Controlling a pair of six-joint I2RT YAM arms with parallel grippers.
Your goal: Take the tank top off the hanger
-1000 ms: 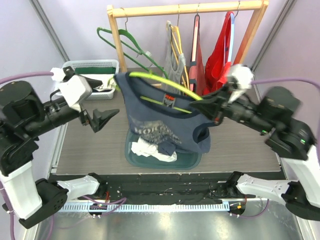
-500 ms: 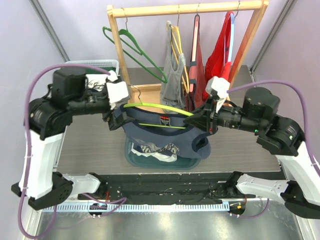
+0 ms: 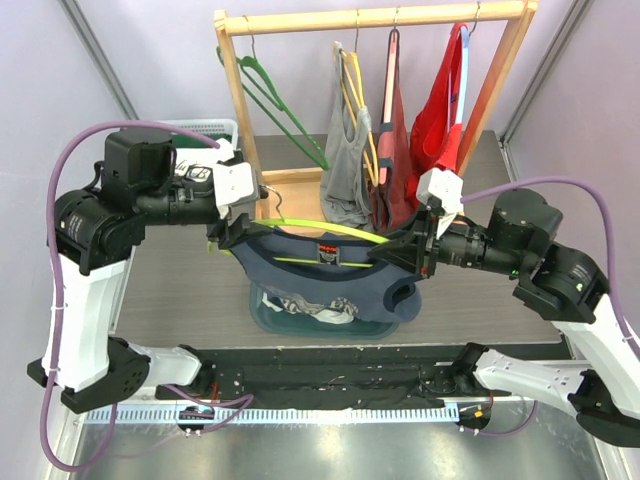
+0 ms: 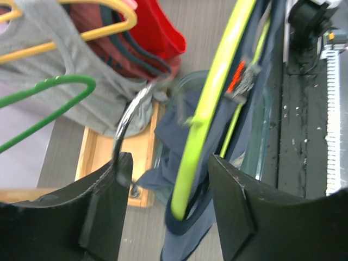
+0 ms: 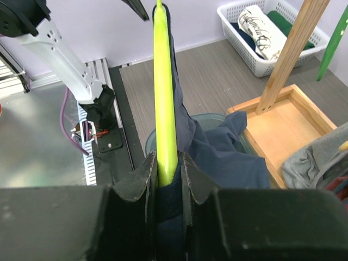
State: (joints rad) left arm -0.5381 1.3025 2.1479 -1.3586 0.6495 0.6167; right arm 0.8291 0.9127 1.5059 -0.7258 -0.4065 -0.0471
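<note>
A navy tank top (image 3: 330,285) hangs on a lime-green hanger (image 3: 300,226) held level above a teal bin (image 3: 268,312). My right gripper (image 3: 412,248) is shut on the hanger's right end and the navy strap there; in the right wrist view the hanger (image 5: 165,98) runs straight out from between the jaws (image 5: 168,171). My left gripper (image 3: 232,236) is open around the hanger's left end; in the left wrist view the hanger (image 4: 209,103) and navy strap (image 4: 187,225) lie between the spread fingers (image 4: 111,190), and the hanger's metal hook (image 4: 128,122) is by the left finger.
A wooden rack (image 3: 370,17) at the back holds a green hanger (image 3: 278,105), a grey top (image 3: 345,170), and red garments (image 3: 440,110). A white basket (image 3: 190,140) of clothes stands back left. The teal bin holds other clothes (image 3: 300,305).
My left gripper has swung in from the left to the hanger's left end. The hanger and tank top have dropped lower and levelled over the bin.
</note>
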